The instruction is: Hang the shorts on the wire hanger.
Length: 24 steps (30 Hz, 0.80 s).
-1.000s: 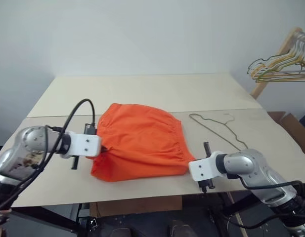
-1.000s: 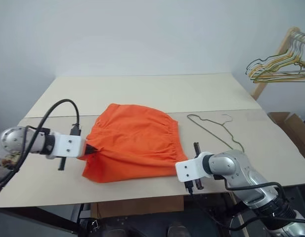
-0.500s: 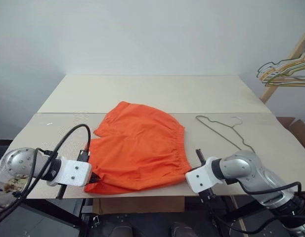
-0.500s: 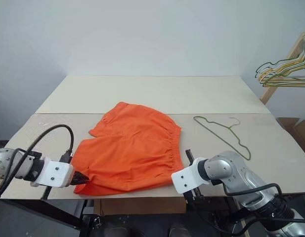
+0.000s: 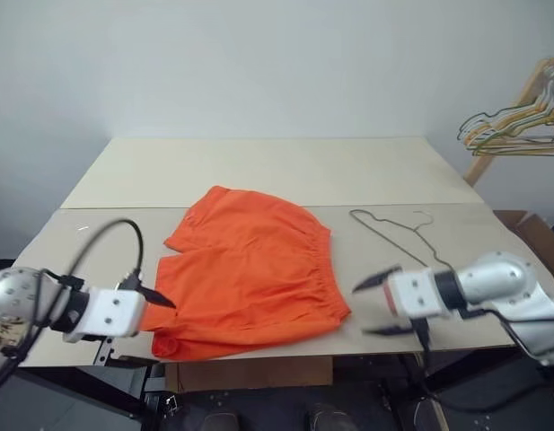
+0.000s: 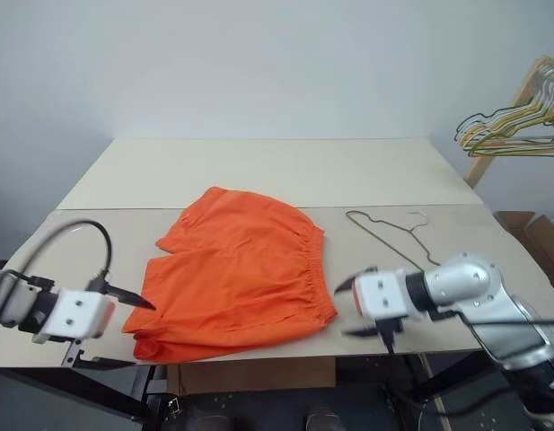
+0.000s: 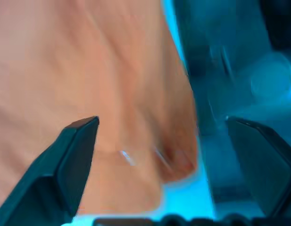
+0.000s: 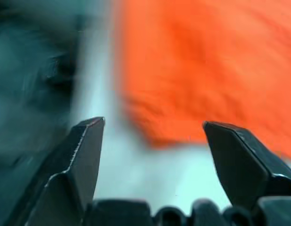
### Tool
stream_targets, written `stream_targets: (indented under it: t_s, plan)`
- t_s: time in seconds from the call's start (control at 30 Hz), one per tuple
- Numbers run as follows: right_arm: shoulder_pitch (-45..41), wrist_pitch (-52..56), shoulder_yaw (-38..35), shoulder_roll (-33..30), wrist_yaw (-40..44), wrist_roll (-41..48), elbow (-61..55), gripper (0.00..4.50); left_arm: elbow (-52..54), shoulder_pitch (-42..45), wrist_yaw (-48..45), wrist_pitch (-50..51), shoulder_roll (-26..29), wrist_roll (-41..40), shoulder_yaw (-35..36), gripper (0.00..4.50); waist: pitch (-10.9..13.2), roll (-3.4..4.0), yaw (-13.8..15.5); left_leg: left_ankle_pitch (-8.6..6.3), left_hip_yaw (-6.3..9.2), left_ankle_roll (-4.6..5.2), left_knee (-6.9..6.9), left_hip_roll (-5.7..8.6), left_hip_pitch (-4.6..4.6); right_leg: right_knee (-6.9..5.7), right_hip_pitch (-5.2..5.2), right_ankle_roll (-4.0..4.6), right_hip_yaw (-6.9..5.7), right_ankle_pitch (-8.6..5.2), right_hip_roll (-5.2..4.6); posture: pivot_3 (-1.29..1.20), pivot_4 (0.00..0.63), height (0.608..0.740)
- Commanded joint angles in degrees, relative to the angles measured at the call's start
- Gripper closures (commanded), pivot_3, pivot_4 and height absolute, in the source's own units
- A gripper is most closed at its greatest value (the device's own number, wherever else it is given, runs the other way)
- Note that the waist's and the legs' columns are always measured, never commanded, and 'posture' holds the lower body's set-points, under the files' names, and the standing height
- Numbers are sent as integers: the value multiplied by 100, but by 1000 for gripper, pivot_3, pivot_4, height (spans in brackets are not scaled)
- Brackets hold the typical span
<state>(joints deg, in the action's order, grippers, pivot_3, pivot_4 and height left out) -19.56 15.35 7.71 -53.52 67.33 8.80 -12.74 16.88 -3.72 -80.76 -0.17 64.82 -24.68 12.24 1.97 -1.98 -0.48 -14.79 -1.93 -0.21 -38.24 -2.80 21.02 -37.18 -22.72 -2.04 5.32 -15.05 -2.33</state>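
Lying flat and spread on the table point(image 5: 259, 162), the single pair of shorts point(image 5: 250, 278) reaches the table's near edge, with no fingers on the cloth. One wire hanger point(image 5: 398, 235) lies on the table just to the right of the shorts, apart from them, and a bunch of yellow and green hangers point(image 5: 510, 133) hangs on a wooden rack point(image 5: 514, 103) far beyond the hanger's right. Two grippers flank the shorts: the left gripper point(image 5: 142, 328) at the lower left corner and the right gripper point(image 5: 377, 305) off the lower right corner, both spread wide and empty.
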Motion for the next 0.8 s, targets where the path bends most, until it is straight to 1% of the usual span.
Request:
stream_targets:
  t_s: [0.03,0.13,0.23,0.37,0.5,0.6,0.67,0.77,0.8]
  plan:
    - [-677,955,-184,314,-881,-312,970,822,506,470,232,553,-358,-1133,177,0,0,0,15,0,2,0,0,1,4,0,-3,1,-1,0,0,44,0,740]
    - [-1111,1223,-114,593,-1441,-615,1985,822,740,770,546,846,-633,-1102,-171,0,-1,-1,40,-2,2,2,1,7,18,2,-13,0,3,0,-1,40,0,740]
    - [-1640,1386,-173,914,-1843,-734,3233,822,796,1022,784,874,-927,-670,-645,0,-1,0,26,-3,2,3,1,12,17,4,-11,-1,9,3,-1,30,0,740]
    - [-2341,1201,-329,1212,-2123,-730,4792,822,800,1262,1011,897,-1200,-262,-1097,0,-1,1,-38,-2,1,3,0,13,9,1,-5,0,14,6,-1,31,0,740]
    - [-2983,864,-279,1346,-2400,-916,6275,822,723,1360,1168,828,-1349,53,-1302,0,-1,2,-88,-2,3,4,2,13,11,4,-7,0,14,6,0,36,0,740]
    - [-3435,665,-302,1432,-2537,-1001,7200,822,782,1391,1235,878,-1403,117,-1344,0,-2,3,-156,-3,2,4,2,14,12,7,-6,0,18,6,0,42,0,740]
    - [-3679,514,-246,1489,-2440,-1097,7727,822,839,1412,1237,894,-1415,147,-1383,0,-2,3,-190,-3,3,4,2,13,12,6,-5,0,18,6,-1,49,0,740]
    - [-3855,293,-153,1543,-2297,-1252,8145,822,899,1391,1191,864,-1382,200,-1402,0,-2,5,-205,-3,4,4,5,13,11,7,-6,0,17,6,0,65,0,740]
    - [-3884,210,-59,1555,-2126,-1356,8219,822,920,1365,1182,870,-1365,203,-1390,0,-2,5,-205,-3,4,4,5,13,11,7,-6,0,17,6,0,68,0,740]
